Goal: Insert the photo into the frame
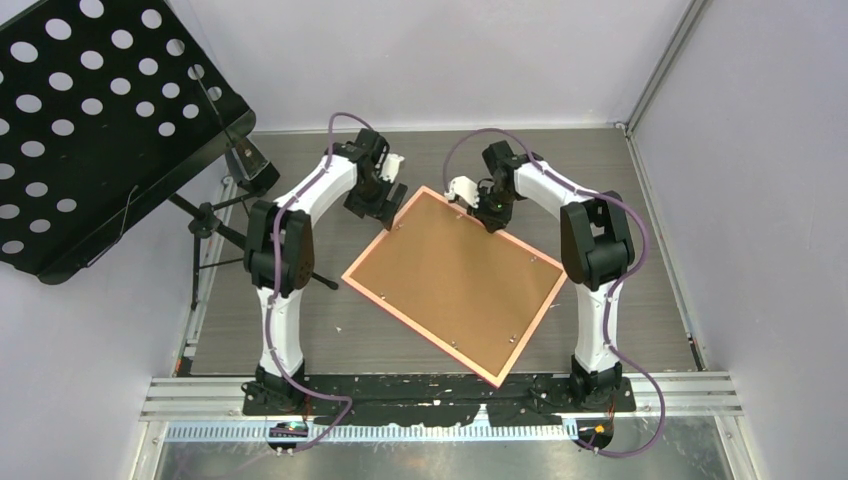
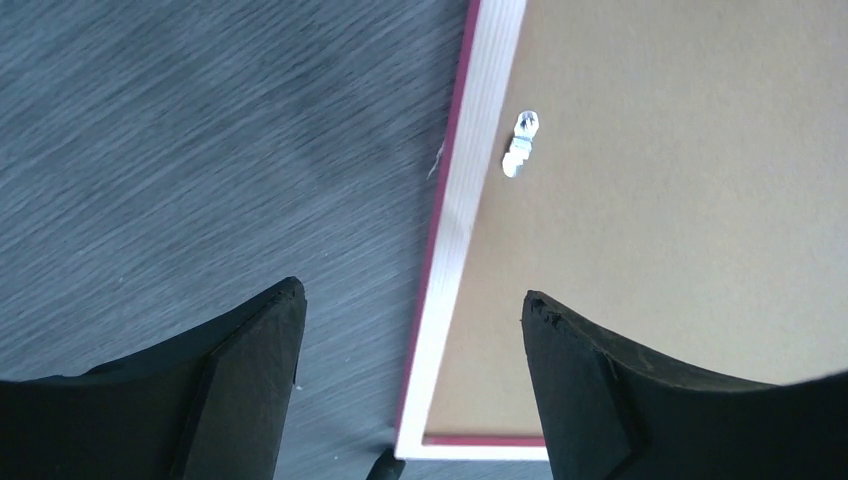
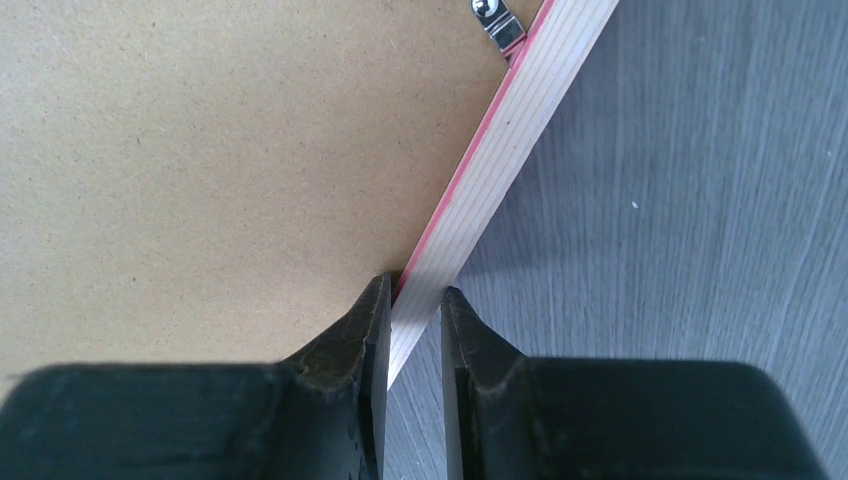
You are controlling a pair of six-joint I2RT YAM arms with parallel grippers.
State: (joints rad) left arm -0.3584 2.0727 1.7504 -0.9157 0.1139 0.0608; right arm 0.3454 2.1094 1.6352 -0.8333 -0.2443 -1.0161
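Frame, one, back up, left gripper spread apart, right gripper clamped on its edge

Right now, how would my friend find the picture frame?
Start at the grey wood-grain table in the middle. The frame lies there, brown back up. Its thin pink rim sets it apart from the black, holey music stand.
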